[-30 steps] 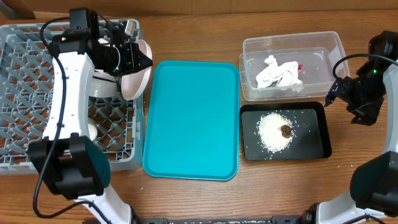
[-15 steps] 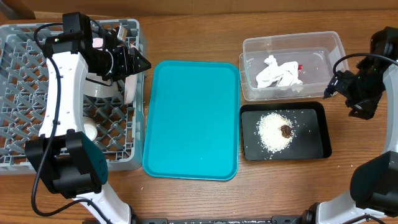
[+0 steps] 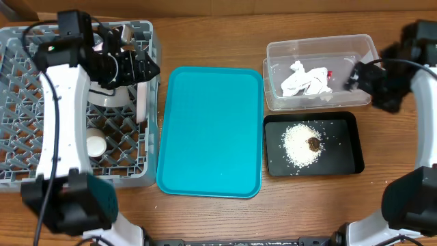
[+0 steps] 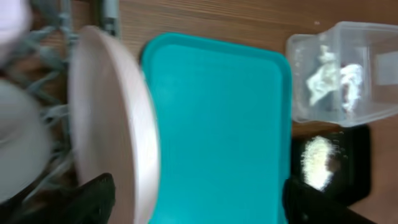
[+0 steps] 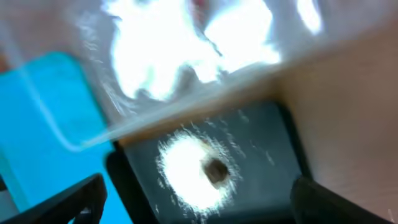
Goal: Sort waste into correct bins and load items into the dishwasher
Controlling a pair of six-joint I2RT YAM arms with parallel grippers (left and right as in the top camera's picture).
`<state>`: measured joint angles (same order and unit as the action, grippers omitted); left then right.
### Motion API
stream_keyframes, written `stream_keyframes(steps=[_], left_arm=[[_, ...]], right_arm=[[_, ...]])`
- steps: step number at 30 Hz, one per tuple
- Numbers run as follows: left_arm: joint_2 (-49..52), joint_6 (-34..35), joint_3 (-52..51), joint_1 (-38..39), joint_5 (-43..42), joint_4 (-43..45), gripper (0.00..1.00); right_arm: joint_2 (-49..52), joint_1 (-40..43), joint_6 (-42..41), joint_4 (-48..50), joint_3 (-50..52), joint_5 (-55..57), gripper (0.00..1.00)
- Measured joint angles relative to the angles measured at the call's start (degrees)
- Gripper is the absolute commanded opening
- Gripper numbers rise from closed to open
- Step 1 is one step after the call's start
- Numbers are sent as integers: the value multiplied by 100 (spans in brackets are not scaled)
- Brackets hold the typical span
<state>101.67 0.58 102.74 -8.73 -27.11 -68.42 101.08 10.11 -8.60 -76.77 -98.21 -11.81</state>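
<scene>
Plate point(image 3: 142, 104) stands on edge in rack point(image 3: 20, 55), just nearward of the open left gripper point(image 3: 149, 68). Right gripper point(image 3: 356, 75) is open and empty.

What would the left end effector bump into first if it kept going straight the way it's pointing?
Most likely the teal tray: it fills the space ahead of the open left end effector. The pink bowl stands just aside; depth is unclear.

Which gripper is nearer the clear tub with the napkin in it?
Right. The right gripper hangs at the right wall of the clear tub; the left gripper is far across the teal tray, over the dish rack.
</scene>
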Motion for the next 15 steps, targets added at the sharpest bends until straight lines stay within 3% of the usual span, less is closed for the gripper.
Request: stream_keyframes(steps=[7,15], left_arm=[[-452,433,2,153,1410,-730,100],[-439,551,0,153,1943,-1690,100]], right_arm=[[0,-984,181,1169,0,-149,100],[0,-966,330,697,0,-173,100]])
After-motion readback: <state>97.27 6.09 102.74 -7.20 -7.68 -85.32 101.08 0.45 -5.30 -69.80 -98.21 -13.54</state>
